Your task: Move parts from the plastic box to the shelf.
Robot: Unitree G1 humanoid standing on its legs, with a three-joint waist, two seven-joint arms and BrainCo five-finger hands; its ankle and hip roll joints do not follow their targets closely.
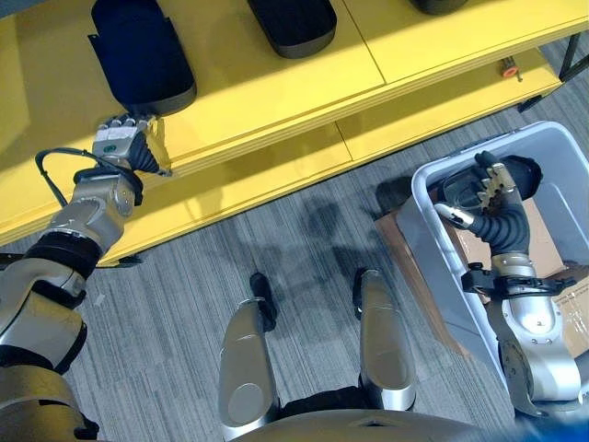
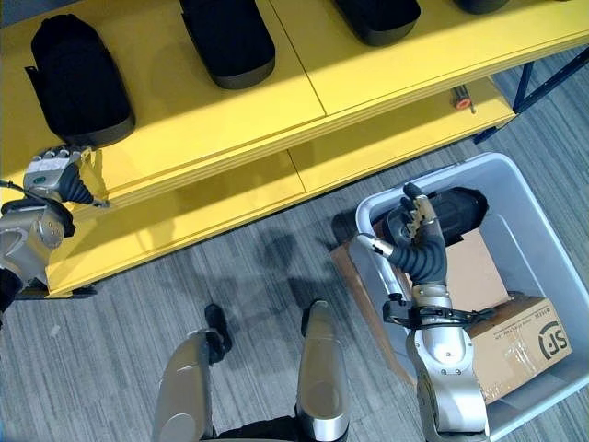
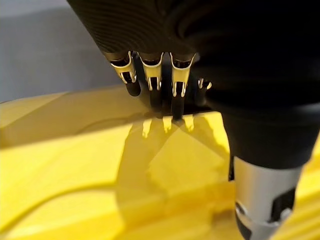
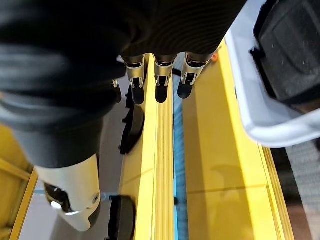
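Black part [image 2: 453, 210] lies in the plastic box [image 2: 543, 198] just beyond the empty, straight-fingered right hand [image 2: 414, 230].

A carton [image 2: 515, 345] lies in the plastic box [image 2: 433, 179], at about four o'clock in the right eye view. It carries bold black print on its side face, toward three o'clock. A small green mark sits on the back of the left hand [image 1: 118, 143], at nine o'clock, too small to read.
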